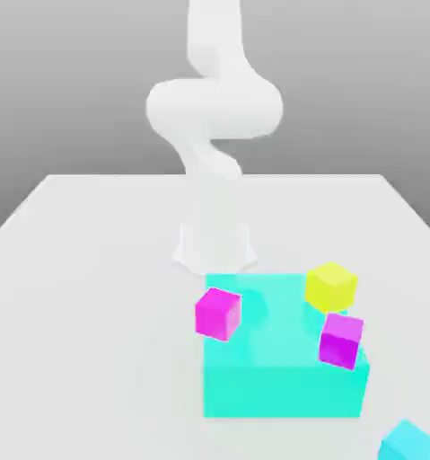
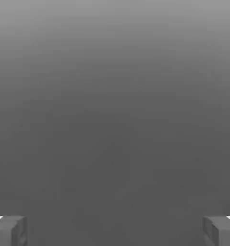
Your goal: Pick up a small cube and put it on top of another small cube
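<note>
The small cyan cube (image 1: 408, 442) lies on the white table at the exterior view's lower right, partly cut off by the picture's edge. It is apart from the large cyan block. In the hand view my gripper (image 2: 115, 230) is open. Its two fingertips (image 2: 8, 231) stand far apart, with only plain grey background between them and nothing held. The white arm (image 1: 215, 108) rises from its base (image 1: 215, 244) behind the block and bends upward out of the picture.
A large cyan block (image 1: 285, 377) sits in front of the arm's base. On it are a magenta cube (image 1: 218, 314) at its left edge, a second magenta cube (image 1: 341, 340) at its front right corner, and a yellow cube (image 1: 331, 286) at its back right.
</note>
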Robot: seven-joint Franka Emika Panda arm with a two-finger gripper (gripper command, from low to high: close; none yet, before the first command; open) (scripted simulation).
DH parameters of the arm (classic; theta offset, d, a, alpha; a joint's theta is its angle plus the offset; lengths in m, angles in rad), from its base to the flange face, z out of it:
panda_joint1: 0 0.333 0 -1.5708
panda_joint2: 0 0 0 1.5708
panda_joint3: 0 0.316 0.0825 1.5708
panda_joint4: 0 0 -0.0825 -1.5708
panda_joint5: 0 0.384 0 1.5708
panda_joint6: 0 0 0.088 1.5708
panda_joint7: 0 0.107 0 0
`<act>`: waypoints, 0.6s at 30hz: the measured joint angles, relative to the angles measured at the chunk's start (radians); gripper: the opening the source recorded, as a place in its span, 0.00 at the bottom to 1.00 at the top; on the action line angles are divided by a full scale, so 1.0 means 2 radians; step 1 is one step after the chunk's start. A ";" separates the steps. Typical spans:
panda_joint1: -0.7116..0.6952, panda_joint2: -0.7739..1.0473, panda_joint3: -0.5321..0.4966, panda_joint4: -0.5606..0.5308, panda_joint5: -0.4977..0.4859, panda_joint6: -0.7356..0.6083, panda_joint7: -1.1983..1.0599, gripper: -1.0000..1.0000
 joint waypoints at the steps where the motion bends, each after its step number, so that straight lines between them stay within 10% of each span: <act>1: 0.004 0.020 0.003 0.002 -0.001 0.005 -0.004 0.50; 18: 0.061 0.329 0.061 0.031 -0.029 0.080 -0.049 0.50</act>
